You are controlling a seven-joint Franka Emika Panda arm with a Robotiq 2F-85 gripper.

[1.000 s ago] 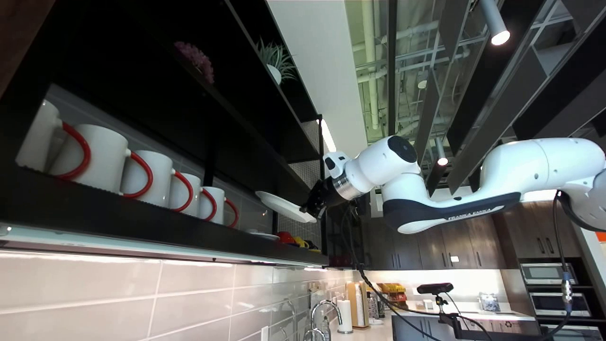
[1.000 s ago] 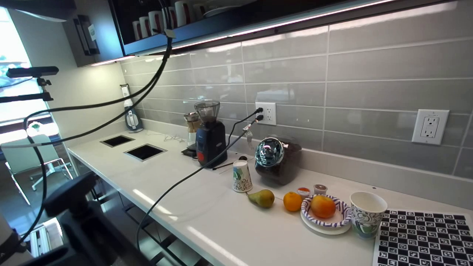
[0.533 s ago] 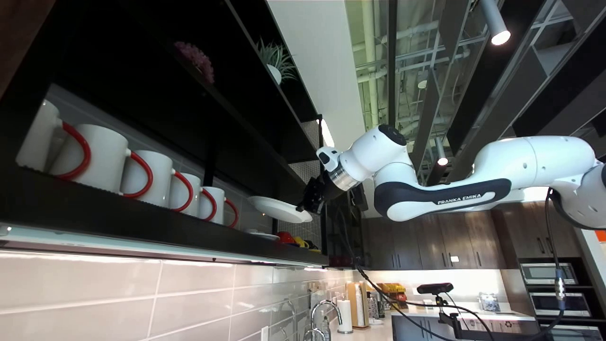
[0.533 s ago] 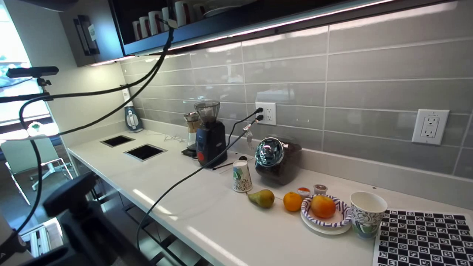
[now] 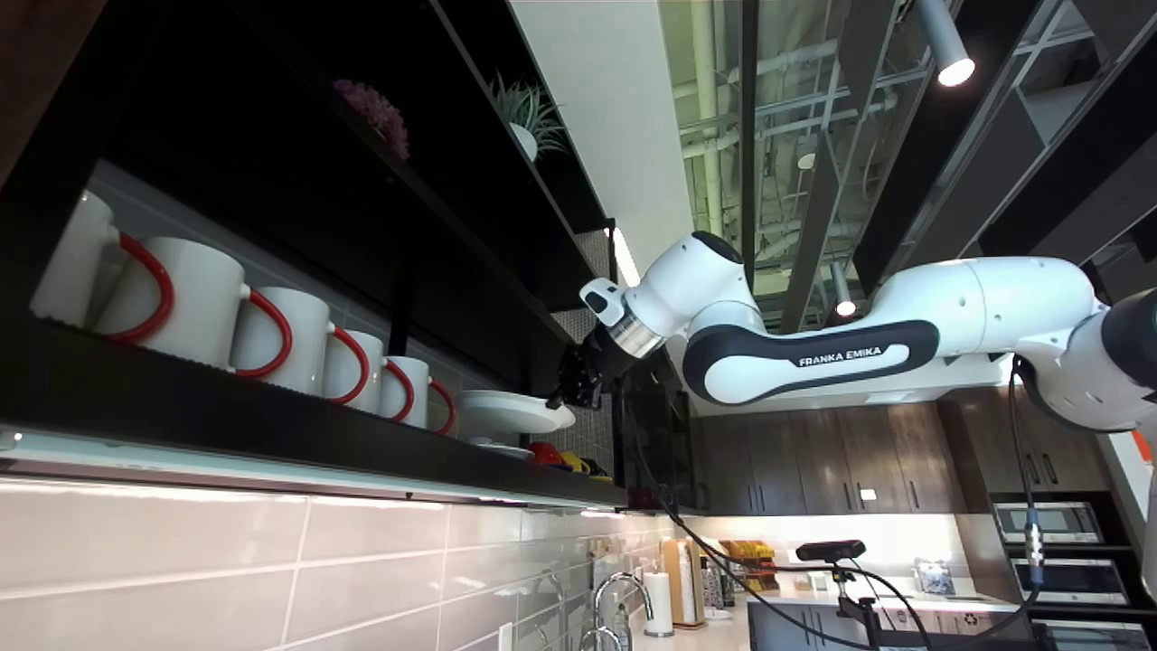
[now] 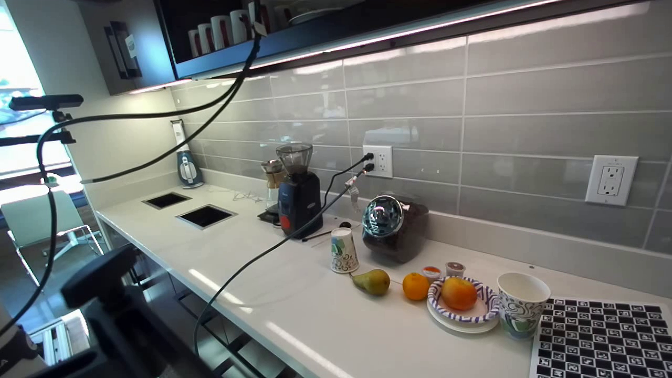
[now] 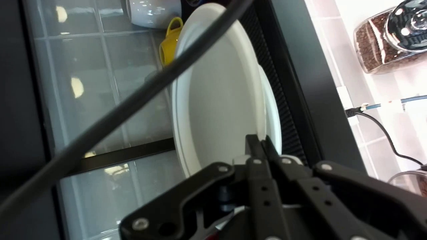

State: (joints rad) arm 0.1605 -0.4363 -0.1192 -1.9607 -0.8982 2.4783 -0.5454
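Gripper (image 7: 261, 138), lower middle of the wrist view, jaws pinched narrow on the rim of the plate (image 7: 220, 93), which fills the middle of that frame. In an exterior view, plate is mid-frame, above the shelf (image 5: 271, 420), arm (image 5: 841, 357) stretching from the right edge to it. Second plate (image 7: 273, 110) peeks out just right of the held one in the wrist view, partly hidden; can't tell if they touch. Yellow mug (image 7: 167, 48) upper middle, white mug (image 7: 153, 13) at top. Cable (image 7: 116, 115) runs diagonally, top middle to lower left, in front of the plate. Jar (image 7: 373, 50) upper right. Red-handled mugs (image 5: 194, 303) in a row, left half of an exterior view. Counter (image 6: 294, 310) in an exterior view: pear (image 6: 374, 282) and orange (image 6: 415, 286) lower middle, apple (image 6: 458, 293) in a bowl (image 6: 491, 302) lower right, paper cup (image 6: 522, 304) just beside it
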